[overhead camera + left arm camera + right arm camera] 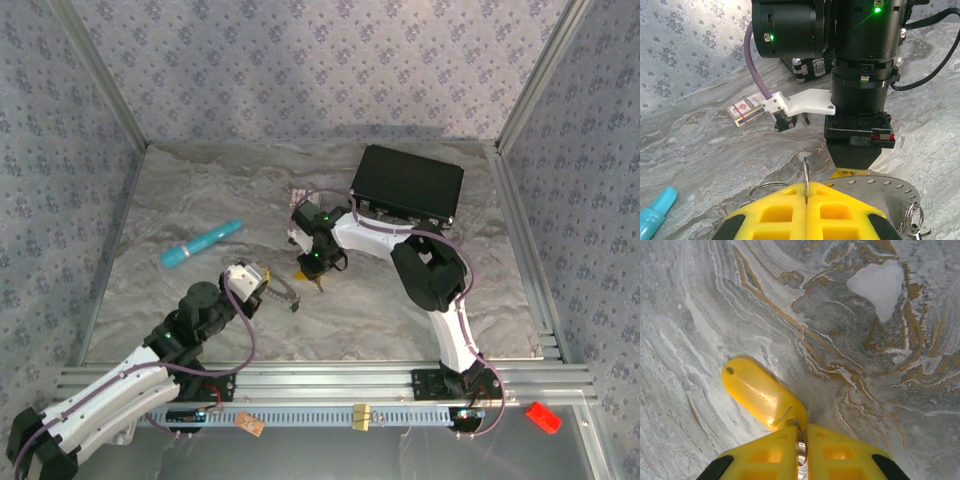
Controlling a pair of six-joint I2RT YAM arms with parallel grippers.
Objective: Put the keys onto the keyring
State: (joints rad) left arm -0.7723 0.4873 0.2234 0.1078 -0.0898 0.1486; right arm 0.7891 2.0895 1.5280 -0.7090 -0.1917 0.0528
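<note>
My left gripper [807, 186] is shut on the keyring [806, 172], a thin silver ring standing edge-on between the yellow fingers. A second thin ring [766, 188] lies to its left. A flat silver piece with holes along its edge [880, 186] lies to its right. My right gripper [802, 432] points down at the table, shut on a small ring and metal bit joined to the yellow-headed key [760, 392]. From above, the left gripper [266, 288] and the right gripper [318, 272] are close together at mid-table. The tan key is hidden.
A teal pen-like stick [200, 243] lies to the left. A small red-and-white box [744, 109] and a black case [407, 185] sit behind the right arm. Metal rails edge the marbled table [180, 190]. A red piece [543, 417] lies beyond the near rail.
</note>
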